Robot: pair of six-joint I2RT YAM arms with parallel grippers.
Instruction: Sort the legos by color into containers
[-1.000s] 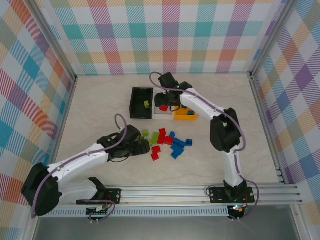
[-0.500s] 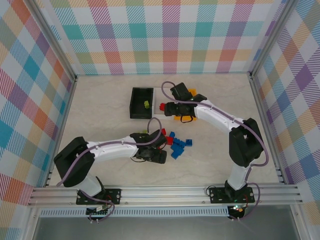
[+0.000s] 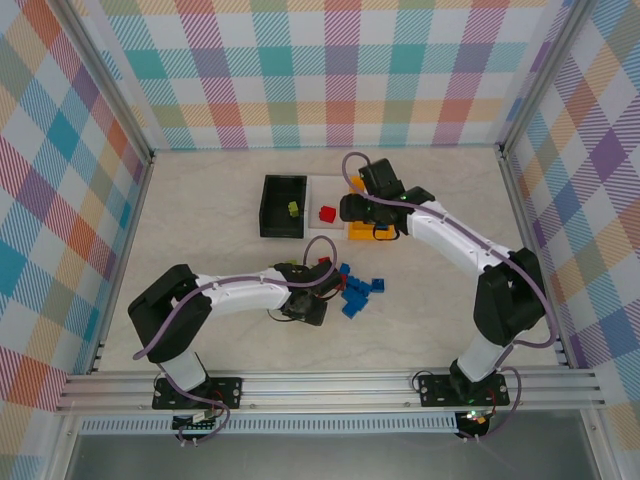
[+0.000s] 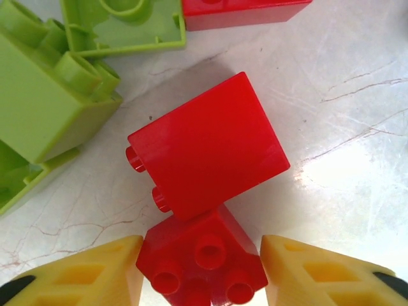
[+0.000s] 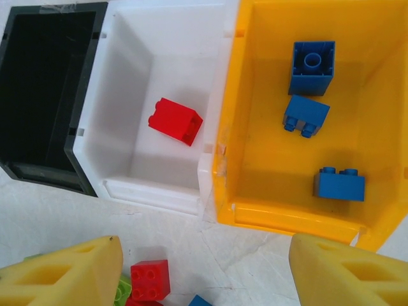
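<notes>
Loose legos lie in a pile on the table: blue ones [image 3: 360, 290], red and lime green. In the left wrist view my left gripper [image 4: 201, 258] has a finger on each side of a small red lego [image 4: 201, 280], studs up. A larger red lego [image 4: 207, 153] lies on its side against it. My right gripper [image 5: 204, 268] hangs open and empty over the containers' near edge. The black bin [image 5: 44, 83] is on the left, with a green lego [image 3: 293, 209] in it. The white bin [image 5: 127, 95] holds one red lego [image 5: 175, 121]. The orange-yellow bin [image 5: 255, 159] holds three blue legos [image 5: 306, 115].
Lime green legos [image 4: 44, 108] crowd the left side of my left gripper. A red lego [image 5: 150, 280] sits on the table just in front of the white bin. Checkered walls enclose the table on three sides.
My left gripper swung right into the pile and is closing round the small red lego. My right gripper shifted right, off the white bin toward the orange-yellow one.
</notes>
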